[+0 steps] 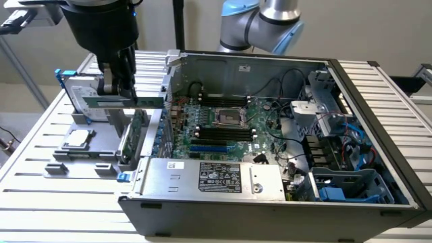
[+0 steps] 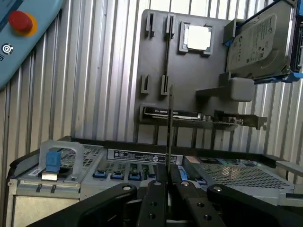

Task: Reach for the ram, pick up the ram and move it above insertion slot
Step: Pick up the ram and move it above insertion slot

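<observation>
Beside the open computer case, above the grey fixture tray on the slatted desk, the ram is held clear of its holder, with the fingers of the gripper clamped on it; in the wrist view it is seen edge-on as a thin dark line between them. A slip is judged possible, since so thin a stick is gripped along a narrow edge and could tilt under any jolt. A knock against the case's raised side wall is also judged a risk, as the stick hangs just outside it, and the loose cables near the motherboard could be snagged. By count: two robot arms, one gripper, one stick in the grip, one silver hard drive standing in the fixture, one processor chip lying flat on it, one wider green expansion card upright at its edge, and one red stop button on a pendant. Four black memory slots can be made out on the board, though the count is uncertain.
</observation>
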Action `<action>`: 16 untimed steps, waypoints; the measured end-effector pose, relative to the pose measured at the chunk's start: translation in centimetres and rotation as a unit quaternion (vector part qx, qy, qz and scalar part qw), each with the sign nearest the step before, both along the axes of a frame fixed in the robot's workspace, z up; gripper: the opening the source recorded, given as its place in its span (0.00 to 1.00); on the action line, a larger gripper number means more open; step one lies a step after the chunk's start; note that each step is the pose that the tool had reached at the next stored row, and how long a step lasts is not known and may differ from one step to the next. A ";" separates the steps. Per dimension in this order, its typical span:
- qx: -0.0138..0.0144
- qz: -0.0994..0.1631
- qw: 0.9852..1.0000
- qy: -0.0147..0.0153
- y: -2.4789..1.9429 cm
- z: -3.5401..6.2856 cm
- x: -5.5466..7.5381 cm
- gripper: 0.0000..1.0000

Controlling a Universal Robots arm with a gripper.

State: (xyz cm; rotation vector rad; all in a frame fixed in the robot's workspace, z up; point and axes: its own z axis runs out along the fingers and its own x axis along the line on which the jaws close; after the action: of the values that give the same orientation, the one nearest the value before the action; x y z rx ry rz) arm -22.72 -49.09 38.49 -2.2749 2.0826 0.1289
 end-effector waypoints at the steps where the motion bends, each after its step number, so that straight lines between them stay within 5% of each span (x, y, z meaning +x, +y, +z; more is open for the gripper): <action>1: 0.000 0.000 1.000 0.000 0.00 0.08 0.4 0.14; 16: 0.002 0.000 1.000 0.000 0.01 0.51 7.2 0.14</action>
State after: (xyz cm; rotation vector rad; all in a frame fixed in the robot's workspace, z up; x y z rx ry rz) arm -15.49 -49.08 39.00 -2.2732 2.0809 0.1325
